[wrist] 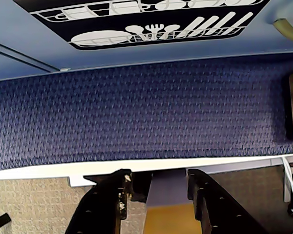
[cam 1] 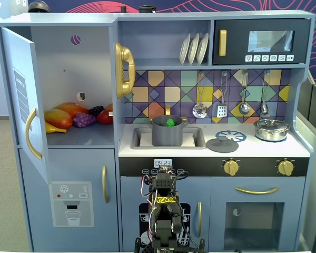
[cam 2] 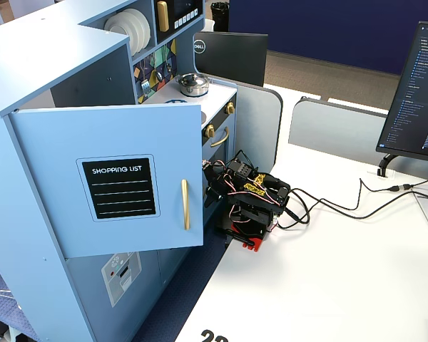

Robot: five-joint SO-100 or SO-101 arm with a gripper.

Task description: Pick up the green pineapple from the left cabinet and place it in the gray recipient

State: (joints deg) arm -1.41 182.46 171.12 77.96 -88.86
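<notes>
Already the green pineapple (cam 1: 170, 122) sits inside the gray recipient (cam 1: 168, 133), which stands in the sink (cam 1: 198, 138) at the middle of the counter; you can see only its green top above the rim in a fixed view, so its long axis can't be read. The left cabinet (cam 1: 68, 79) stands with its door (cam 1: 23, 100) swung wide; what lies on its shelf is orange and red fruit and a purple grape bunch (cam 1: 84, 120) — nothing green. By the look of it, the placing is done. Your gripper (wrist: 156, 187) is folded low on the arm (cam 1: 163, 211), right in front of the kitchen's lower doors, well below and nearer than the pot; the pineapple lies up and away from it. In the wrist view the fingers (wrist: 207, 200) stand moderately apart with nothing between them — only carpet (wrist: 136, 112) and the kitchen's base beyond.
</notes>
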